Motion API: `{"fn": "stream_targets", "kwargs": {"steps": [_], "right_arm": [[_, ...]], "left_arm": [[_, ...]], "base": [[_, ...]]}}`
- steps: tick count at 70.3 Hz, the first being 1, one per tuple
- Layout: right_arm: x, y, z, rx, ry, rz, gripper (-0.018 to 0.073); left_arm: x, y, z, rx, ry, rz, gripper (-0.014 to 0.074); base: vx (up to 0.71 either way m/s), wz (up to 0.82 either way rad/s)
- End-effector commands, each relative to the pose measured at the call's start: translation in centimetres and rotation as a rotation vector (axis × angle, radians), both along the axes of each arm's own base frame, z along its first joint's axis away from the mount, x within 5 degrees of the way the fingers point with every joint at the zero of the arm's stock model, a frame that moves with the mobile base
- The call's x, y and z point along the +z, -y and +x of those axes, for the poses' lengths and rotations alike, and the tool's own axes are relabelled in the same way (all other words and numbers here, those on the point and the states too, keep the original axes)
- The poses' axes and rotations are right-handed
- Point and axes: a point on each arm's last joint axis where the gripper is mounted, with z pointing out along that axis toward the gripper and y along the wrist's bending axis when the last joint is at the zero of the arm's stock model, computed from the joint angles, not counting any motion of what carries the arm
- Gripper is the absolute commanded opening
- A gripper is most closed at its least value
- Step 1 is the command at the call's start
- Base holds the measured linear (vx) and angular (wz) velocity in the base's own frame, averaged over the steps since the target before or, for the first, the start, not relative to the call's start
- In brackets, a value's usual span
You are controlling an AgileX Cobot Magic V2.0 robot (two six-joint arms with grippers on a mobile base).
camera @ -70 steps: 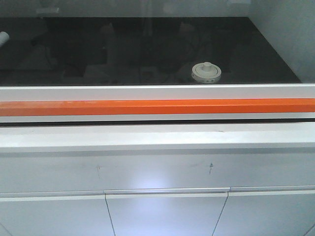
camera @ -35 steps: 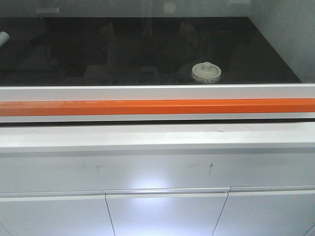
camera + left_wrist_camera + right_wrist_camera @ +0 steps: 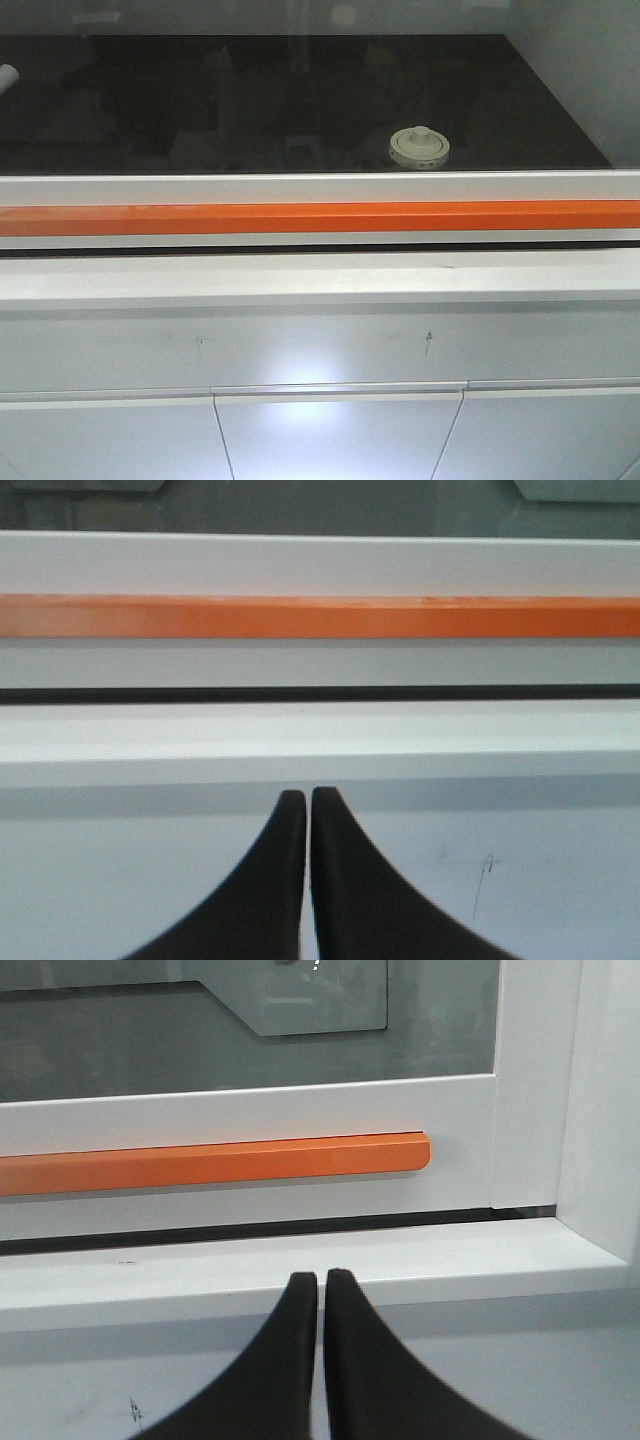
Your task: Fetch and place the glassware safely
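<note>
Glass jar (image 3: 419, 148): upright on the black work surface (image 3: 250, 110), right of centre and near its front edge, behind the glass sash (image 3: 300, 60). Its off-white lid with a central knob is on (the glass body hardly shows from this angle).
Orange bar (image 3: 320, 217): horizontal across the sash's white lower frame, in front of the jar.
White sill (image 3: 320, 280): below the bar, with a dark gap between them.
Left gripper (image 3: 307, 798): fingers drawn to a thin slit, holding nothing, pointed at the sill.
Right gripper (image 3: 321, 1280): likewise narrow and empty, below the bar's right end.
</note>
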Motion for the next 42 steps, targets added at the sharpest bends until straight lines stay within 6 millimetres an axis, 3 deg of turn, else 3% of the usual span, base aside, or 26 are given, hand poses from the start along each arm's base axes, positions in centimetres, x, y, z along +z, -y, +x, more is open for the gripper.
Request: {"fn": "stream_targets", "kwargs": {"steps": [1,12,21,31,42], "right_arm": [[0.2,0.0,-0.1,0.000,0.078,-0.023,-0.0003],[1.1,-0.1,-0.2,0.005,0.163,-0.028,-0.0003],[3.7,-0.2,-0.7,0.010,0.315,-0.040,-0.0003],[8.1,-0.2,-1.6,0.002,0.408,-0.092,-0.0003],[14.9,-0.3,-1.9,-0.006,0.497,-0.116,-0.0003]], "left_arm": [[0.6,0.1,0.0,-0.015,0.143,-0.033,-0.0007],[3.0,0.2,-0.4,-0.025,0.333,-0.049,-0.0007],[5.8,0.1,-1.1,-0.027,0.420,-0.048,-0.0007],[10.6,0.2,-1.8,-0.026,0.489,-0.012,-0.0007],[17.3,0.2,-2.2,-0.019,0.571,0.050,-0.0007]], "base": [[0.00,0.00],[0.00,0.00],[0.00,0.00],[0.00,0.00],[0.00,0.00]]}}
